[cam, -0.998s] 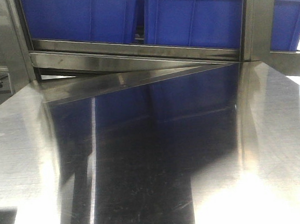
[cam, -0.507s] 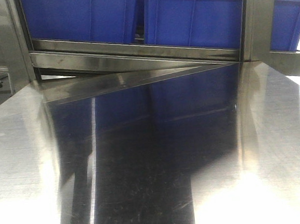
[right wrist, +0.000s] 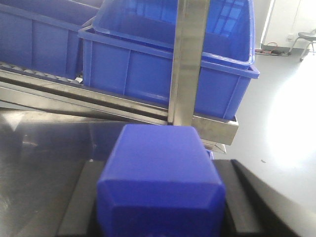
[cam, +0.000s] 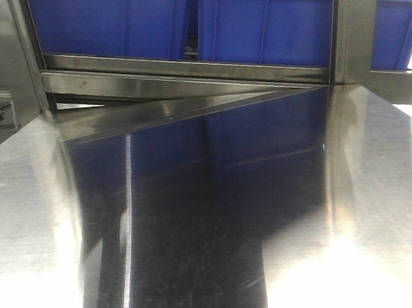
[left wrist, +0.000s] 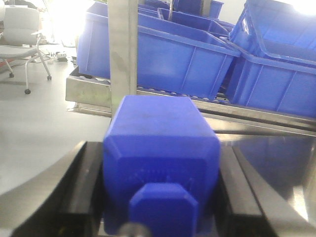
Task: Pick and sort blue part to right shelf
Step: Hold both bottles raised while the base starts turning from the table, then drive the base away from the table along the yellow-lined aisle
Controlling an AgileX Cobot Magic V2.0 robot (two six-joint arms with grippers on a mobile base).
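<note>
A polished steel worktop filled the foreground, mirroring the blue bins that sat side by side on a steel rack along its far edge. Pale grey floor spread to the left, where an office chair stood near what looked like a glaring window. Strong light also washed the floor to the right.

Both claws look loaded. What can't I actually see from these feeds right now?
Front view: neither arm nor part is in frame, only the steel table and blue bins.
Left wrist view: the blue part in the left claw hides the fingertips and the table beneath.
Right wrist view: the second blue part in the right claw is cut by the bottom edge; neck unseen.
Bin contents: hidden by their walls.
</note>
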